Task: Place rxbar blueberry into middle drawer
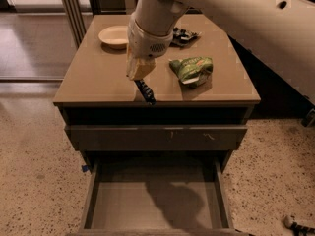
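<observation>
My gripper (140,75) hangs from the big white arm over the front part of the cabinet top (93,82). It is shut on the rxbar blueberry (145,92), a small dark bar that dangles tilted below the fingers, close above the top's front edge. The middle drawer (101,205) is pulled open low at the front, directly below; its smooth grey-brown tray holds only the arm's shadow.
A green snack bag (193,69) lies right of the gripper. A white bowl (114,36) and a dark chip bag (183,34) sit at the back. A closed drawer front with pale scratches (157,137) is above the open drawer. Metal posts (69,9) stand back left.
</observation>
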`<state>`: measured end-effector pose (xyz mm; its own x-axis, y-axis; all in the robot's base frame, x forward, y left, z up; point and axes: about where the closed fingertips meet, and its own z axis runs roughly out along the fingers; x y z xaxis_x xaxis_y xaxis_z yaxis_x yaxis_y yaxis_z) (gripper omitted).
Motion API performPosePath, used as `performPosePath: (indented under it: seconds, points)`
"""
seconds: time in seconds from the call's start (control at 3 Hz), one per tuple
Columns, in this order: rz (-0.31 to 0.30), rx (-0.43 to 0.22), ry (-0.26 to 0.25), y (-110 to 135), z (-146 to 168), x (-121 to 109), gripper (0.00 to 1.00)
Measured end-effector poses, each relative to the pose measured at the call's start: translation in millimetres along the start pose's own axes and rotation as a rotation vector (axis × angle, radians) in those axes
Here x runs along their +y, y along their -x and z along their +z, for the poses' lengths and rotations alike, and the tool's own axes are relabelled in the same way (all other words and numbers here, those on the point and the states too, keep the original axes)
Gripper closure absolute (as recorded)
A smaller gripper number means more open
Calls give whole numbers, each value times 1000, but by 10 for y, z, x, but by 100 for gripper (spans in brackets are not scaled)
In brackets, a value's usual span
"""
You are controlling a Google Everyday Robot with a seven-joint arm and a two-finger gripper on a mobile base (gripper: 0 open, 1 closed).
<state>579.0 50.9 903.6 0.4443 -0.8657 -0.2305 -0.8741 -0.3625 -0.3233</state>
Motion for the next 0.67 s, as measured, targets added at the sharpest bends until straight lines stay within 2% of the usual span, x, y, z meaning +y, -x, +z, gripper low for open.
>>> performPosePath:
  seconds: [0.33,0.67]
  points:
    - [25,11,-37,92,-135,208,100]
    - [64,18,-93,272,-215,559,100]
